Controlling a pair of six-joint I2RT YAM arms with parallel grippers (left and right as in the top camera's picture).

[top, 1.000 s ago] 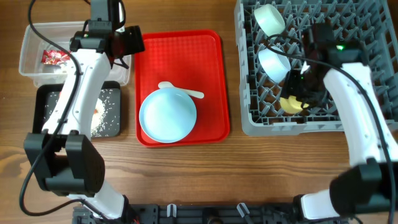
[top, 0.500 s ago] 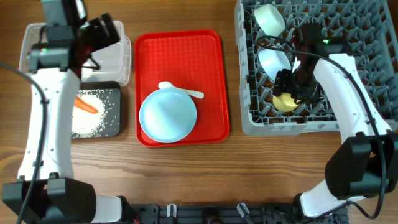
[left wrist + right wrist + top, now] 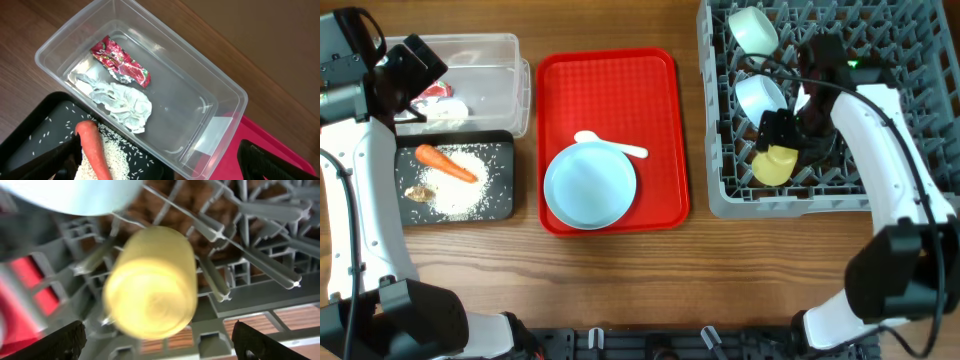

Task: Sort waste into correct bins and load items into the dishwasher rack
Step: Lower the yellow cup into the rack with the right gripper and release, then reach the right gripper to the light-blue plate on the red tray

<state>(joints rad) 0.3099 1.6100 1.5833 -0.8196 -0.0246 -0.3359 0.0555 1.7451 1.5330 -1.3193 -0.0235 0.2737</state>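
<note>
The clear tub point(image 3: 500, 75) holds the red-and-white wrapper point(image 3: 120, 62) and the white tissue point(image 3: 117, 100). The black tray point(image 3: 498, 150) holds the carrot point(image 3: 445, 163), rice point(image 3: 470, 188) and brown scraps point(image 3: 418, 193). My left gripper point(image 3: 415, 65) is open and empty above the tub's left end. The grey rack point(image 3: 880, 60) holds two pale bowls point(image 3: 752, 30) point(image 3: 760, 97) and the yellow cup point(image 3: 775, 163), which lies on its side between pegs point(image 3: 150, 285). My right gripper point(image 3: 783, 130) is open just above the cup. The light-blue plate point(image 3: 589, 184) sits on the red tray point(image 3: 610, 75).
A white spoon point(image 3: 610, 146) lies on the red tray beside the plate. The rack's upright pegs point(image 3: 260, 265) stand close around the cup. Bare wooden table point(image 3: 620, 290) runs along the front.
My left arm has swung left, off the black tray to the tub's left end, uncovering the carrot, rice and scraps. My right gripper has shifted slightly over the cup.
</note>
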